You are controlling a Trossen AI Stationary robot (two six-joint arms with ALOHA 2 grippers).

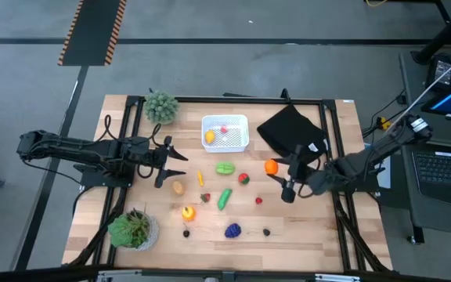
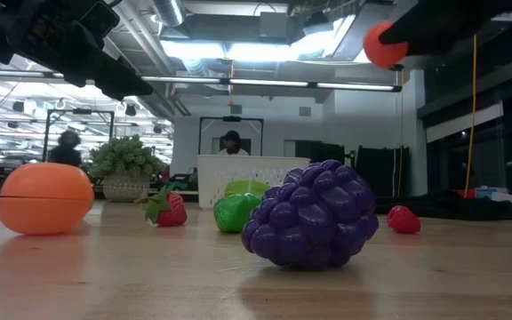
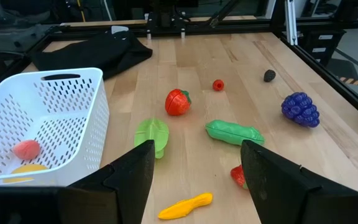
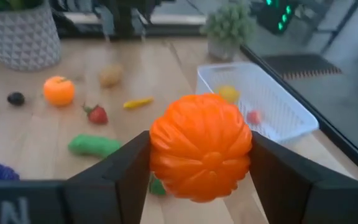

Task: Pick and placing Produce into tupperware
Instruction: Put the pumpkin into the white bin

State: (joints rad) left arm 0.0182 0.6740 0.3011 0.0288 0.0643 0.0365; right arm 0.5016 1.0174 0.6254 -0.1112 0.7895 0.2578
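Note:
The white perforated tupperware (image 1: 225,131) stands near the table's far edge with a yellow piece and a red piece inside; it also shows in the left wrist view (image 3: 42,124). Loose produce lies in front of it: a green leaf (image 1: 225,168), a red tomato (image 1: 243,178), a pea pod (image 1: 224,198), purple grapes (image 1: 232,230) and several others. My right gripper (image 1: 275,168), right of the produce, is shut on an orange pumpkin (image 4: 201,146). My left gripper (image 1: 171,160) hovers open, left of the tub's near corner. My right gripper pinches the orange pumpkin between its two fingers (image 4: 126,171), one on each of its sides (image 4: 157,149). The fingers come roughly level from the table's right side. The pumpkin (image 2: 382,44) is lifted clear of the table.
A black folded cloth (image 1: 290,129) lies right of the tub. One potted plant (image 1: 161,106) stands at the far left of the table, another (image 1: 134,229) at the near left corner. Bare wood shows along the near edge and beside the cloth.

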